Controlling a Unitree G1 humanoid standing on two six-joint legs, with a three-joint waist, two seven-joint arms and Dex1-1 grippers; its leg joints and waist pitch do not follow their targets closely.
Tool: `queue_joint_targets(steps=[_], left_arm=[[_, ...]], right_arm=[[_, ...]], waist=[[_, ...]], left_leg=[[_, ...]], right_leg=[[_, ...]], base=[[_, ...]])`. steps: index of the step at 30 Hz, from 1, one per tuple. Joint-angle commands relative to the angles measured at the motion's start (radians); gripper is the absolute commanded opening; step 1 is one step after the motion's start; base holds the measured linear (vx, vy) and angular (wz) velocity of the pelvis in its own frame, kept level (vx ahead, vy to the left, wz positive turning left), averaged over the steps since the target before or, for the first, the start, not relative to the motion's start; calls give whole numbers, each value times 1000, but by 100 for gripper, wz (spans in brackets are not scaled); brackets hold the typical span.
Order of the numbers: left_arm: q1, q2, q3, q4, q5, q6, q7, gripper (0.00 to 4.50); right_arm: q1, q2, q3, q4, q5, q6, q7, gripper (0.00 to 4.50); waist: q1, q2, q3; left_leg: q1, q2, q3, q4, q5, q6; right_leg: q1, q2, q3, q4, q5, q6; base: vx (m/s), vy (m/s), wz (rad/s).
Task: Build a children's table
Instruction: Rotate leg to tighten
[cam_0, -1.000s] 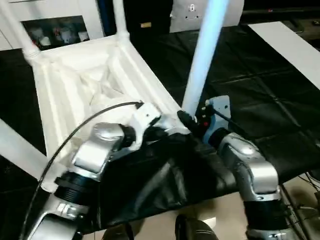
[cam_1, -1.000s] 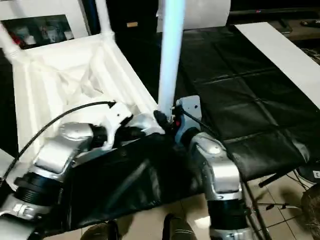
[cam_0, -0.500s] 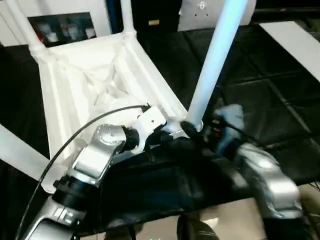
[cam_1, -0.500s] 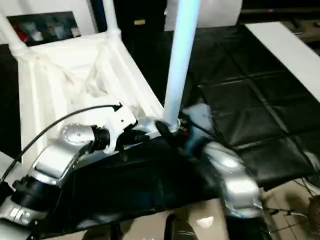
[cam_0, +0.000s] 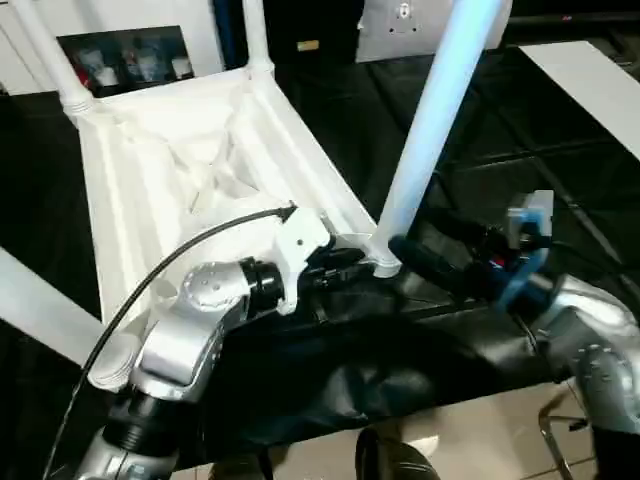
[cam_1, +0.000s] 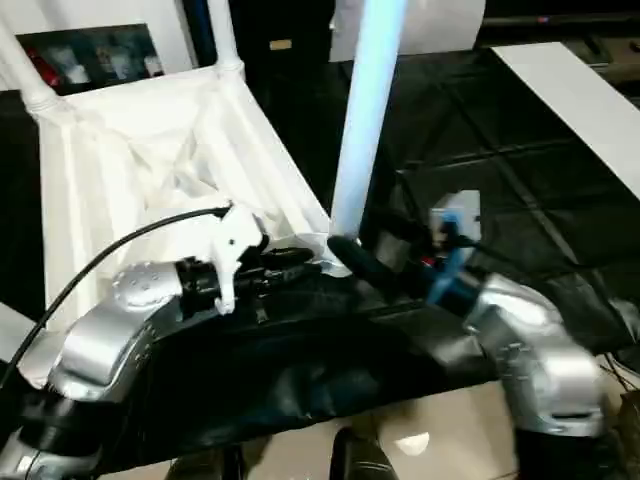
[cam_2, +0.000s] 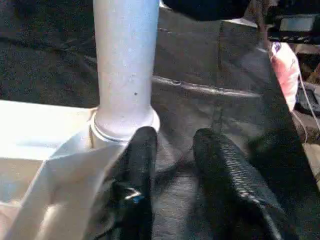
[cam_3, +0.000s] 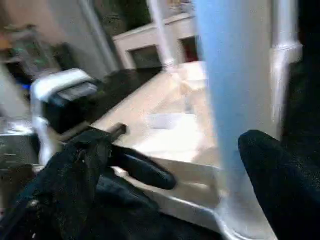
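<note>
Right end effector (cam_0: 400, 250) open, white leg (cam_0: 432, 120) upright

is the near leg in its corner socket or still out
In. The near leg stands upright with its base seated in the corner socket of the upturned table top.

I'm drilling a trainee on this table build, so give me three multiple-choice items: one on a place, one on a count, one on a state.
1. Where does the near leg stand?
A. In the tabletop's near corner socket
B. Flat on the black mat
C. In the cabinet

2. How many legs stand upright along the tabletop's far edge?
A. None
B. Two
C. Four

3. How is the right gripper?
A. Open beside the near leg
C. Holding a screwdriver
B. Shut round the near leg

Key: 1 A, the leg's foot sits in the round socket by the left gripper. 2 B, a leg rises at one far corner and another at the other. 3 A, its fingers stand wide apart with nothing between them.
</note>
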Motion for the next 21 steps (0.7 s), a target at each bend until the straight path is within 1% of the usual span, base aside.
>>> queue_joint_targets(steps=[1,2,3,4,5,6,7,8,9,10,11,12,13,14,15,16,17,18,19,20,21], left_arm=[[57,15,6,-95,-27,48,25,159],[57,15,6,-95,-27,48,25,181],[143,21,10,-195,-51,96,51,181],[143,21,10,-195,-51,96,51,182],[163,23,10,-216,-54,103,55,182],[200,26,13,-251,-60,114,67,209],[222,25,16,-267,-61,114,75,223],[237,25,18,-278,-61,116,81,225],[261,25,23,-294,-61,117,89,225],[276,26,26,-305,-61,118,94,231],[285,27,29,-313,-63,120,99,245],[316,29,37,-341,-73,121,114,260],[318,29,38,-344,-74,121,115,266],[352,33,53,-375,-90,122,123,267],[365,34,58,-388,-97,127,128,268],[396,45,67,-413,-111,130,119,292],[399,46,68,-415,-113,130,118,292],[422,55,73,-431,-130,135,107,309],[437,65,75,-442,-141,138,96,309],[453,76,77,-453,-150,142,87,312],[470,89,80,-463,-161,144,73,323]], right_arm=[[-4,-30,-4,-30,50,36,36,450],[-4,-30,-4,-30,50,36,36,450],[-4,-42,0,-39,72,56,51,450],[-4,-42,0,-39,72,56,51,450],[-4,-43,1,-41,74,59,51,450],[-7,-40,4,-44,85,68,49,450],[-8,-36,8,-45,93,75,51,450],[-10,-35,11,-46,101,81,52,450],[-13,-28,25,-43,87,72,47,450],[-16,-24,34,-40,75,65,43,450],[-18,-23,41,-37,69,58,39,450],[-27,-16,65,-20,44,37,24,450],[-28,-16,67,-19,42,35,22,450],[-46,2,97,8,4,-1,8,450],[-52,8,106,17,-5,-9,4,450],[-75,28,130,60,-60,-54,-23,450],[-77,30,133,67,-66,-60,-26,450],[-97,46,143,112,-111,-108,-55,450],[-114,55,145,148,-143,-140,-85,450],[-134,65,144,187,-176,-172,-121,450],[-156,73,137,227,-204,-202,-158,450]], waist=[[4,-17,-67],[3,-17,-68],[2,-16,-67],[3,-16,-67],[3,-16,-65],[3,-16,-64],[4,-14,-62],[3,-15,-60],[4,-14,-59],[3,-15,-58],[3,-15,-57],[3,-15,-57],[3,-14,-56],[1,-15,-54],[0,-14,-55],[0,-15,-55],[-3,-16,-53],[-1,-13,-53],[-2,-15,-52],[-2,-12,-50],[-5,-11,-50]], left_leg=[[7,40,-9,-54,-167,118],[5,41,-11,-54,-160,119],[6,42,-9,-54,-160,118],[4,43,-10,-54,-159,117],[5,42,-8,-55,-164,118],[6,42,-8,-55,-171,117],[6,42,-9,-56,-180,113],[6,42,-9,-58,-191,110],[10,42,-9,-59,-209,103],[7,42,-11,-61,-218,93],[7,41,-11,-61,-222,90],[8,41,-12,-62,-227,83],[7,43,-13,-63,-230,76],[6,41,-13,-65,-242,71],[6,41,-14,-65,-244,68],[8,41,-13,-65,-250,66],[6,41,-14,-65,-252,63],[14,41,-11,-65,-262,59],[12,41,-12,-65,-260,59],[8,42,-13,-69,-262,54],[10,41,-15,-70,-272,46]], right_leg=[[66,-58,45,-73,-329,-176],[70,-60,45,-72,-320,-179],[67,-58,46,-72,-318,-185],[68,-59,45,-72,-318,-187],[64,-56,45,-76,-328,-184],[63,-56,46,-77,-343,-178],[61,-55,45,-80,-359,-172],[60,-55,45,-82,-376,-165],[57,-54,45,-86,-409,-153],[58,-55,45,-87,-425,-144],[57,-56,44,-89,-436,-138],[56,-55,45,-90,-454,-129],[55,-57,45,-90,-455,-128],[53,-56,45,-92,-472,-120],[54,-58,45,-91,-476,-121],[52,-57,45,-93,-485,-116],[51,-58,45,-91,-487,-118],[44,-57,47,-96,-499,-112],[46,-56,48,-94,-491,-112],[47,-57,47,-93,-489,-115],[46,-56,46,-90,-490,-120]], base=[[0,0,0],[0,0,0],[0,0,0],[0,0,0],[0,0,0],[0,0,0],[0,0,0],[0,0,0],[0,0,0],[0,0,0],[0,0,0],[0,0,0],[0,0,0],[0,0,0],[0,0,0],[0,0,0],[0,0,0],[0,0,0],[0,0,0],[0,0,0],[0,0,0]])
